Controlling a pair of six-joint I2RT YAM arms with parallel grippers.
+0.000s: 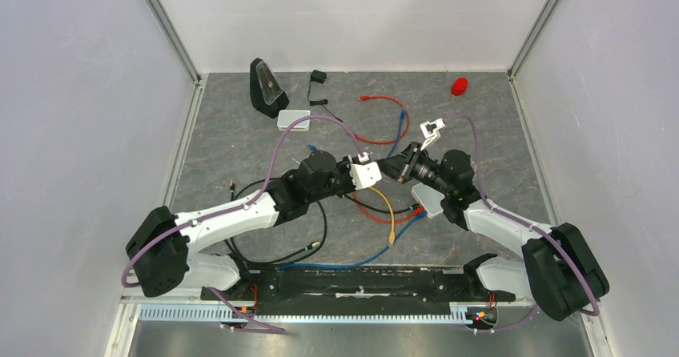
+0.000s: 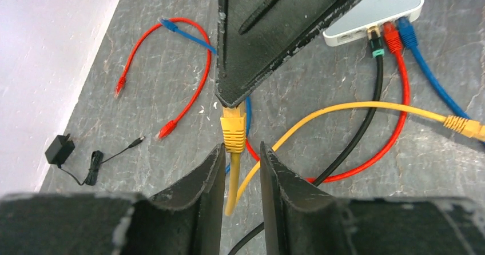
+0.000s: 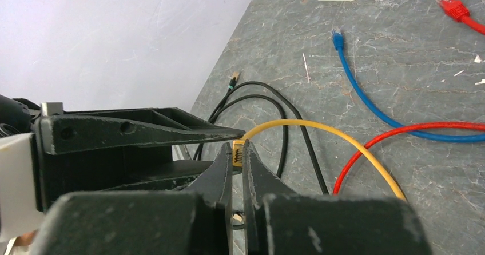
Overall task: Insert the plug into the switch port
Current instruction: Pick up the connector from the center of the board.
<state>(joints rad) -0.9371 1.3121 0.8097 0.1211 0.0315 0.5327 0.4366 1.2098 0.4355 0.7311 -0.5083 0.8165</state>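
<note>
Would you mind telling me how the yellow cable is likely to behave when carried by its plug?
Probably floppy: the yellow cable curves loosely behind the plug pinched by the right gripper. It looks thin and light, so the trailing length should follow easily. It may drag on the red cable and black cable it crosses.

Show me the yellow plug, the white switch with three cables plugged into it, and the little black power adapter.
yellow plug (image 2: 233, 132): left wrist view, on the connector's body.
white switch (image 2: 389, 4): left wrist view, on its bare top face.
black power adapter (image 2: 59, 150): left wrist view, on its block.
</note>
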